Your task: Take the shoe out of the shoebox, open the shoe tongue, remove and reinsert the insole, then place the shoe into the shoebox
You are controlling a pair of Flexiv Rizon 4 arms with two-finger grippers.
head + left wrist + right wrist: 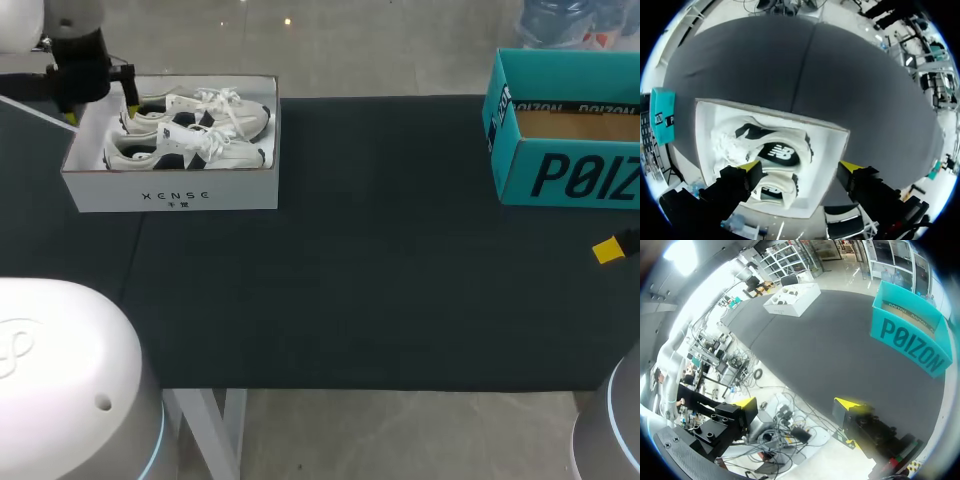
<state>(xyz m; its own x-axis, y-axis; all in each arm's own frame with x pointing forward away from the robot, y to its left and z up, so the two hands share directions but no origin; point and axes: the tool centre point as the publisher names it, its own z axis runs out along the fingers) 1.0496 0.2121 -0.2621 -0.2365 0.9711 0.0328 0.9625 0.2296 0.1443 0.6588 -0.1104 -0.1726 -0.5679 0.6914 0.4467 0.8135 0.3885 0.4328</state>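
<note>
Nearest the head camera bulges the white glossy housing [60,370] of our left arm, smooth and rounded. Beyond it the dark grey cloth-covered table [380,260] lies flat and matte.

At its far right stands the teal cardboard box [560,175], open-topped and stiff-walled, with a brown inside. At the far left sits the white cardboard shoebox [170,190], lidless and thin-walled. The pair of white trainers [190,135] lies in it close together, dark navy side panels facing up. Their uppers look soft and the white laces are loosely looped.

Our left gripper [800,167] hangs over the shoebox's left end, fingers spread wide and holding nothing. In its wrist view the trainers lie under and just ahead of it. Our right gripper [796,402] hangs over the table's right end, well apart from both boxes, fingers likewise spread on nothing.

We judge that the first step is in hand, since no shoe is out of the shoebox yet. The next move calls for lowering the left gripper into the shoebox and closing it on one trainer, probably at the heel or midfoot, without catching its neighbour. We expect the upper to give under the pads. The laces could snag, and so light a shoebox might lift along with the shoe.
</note>
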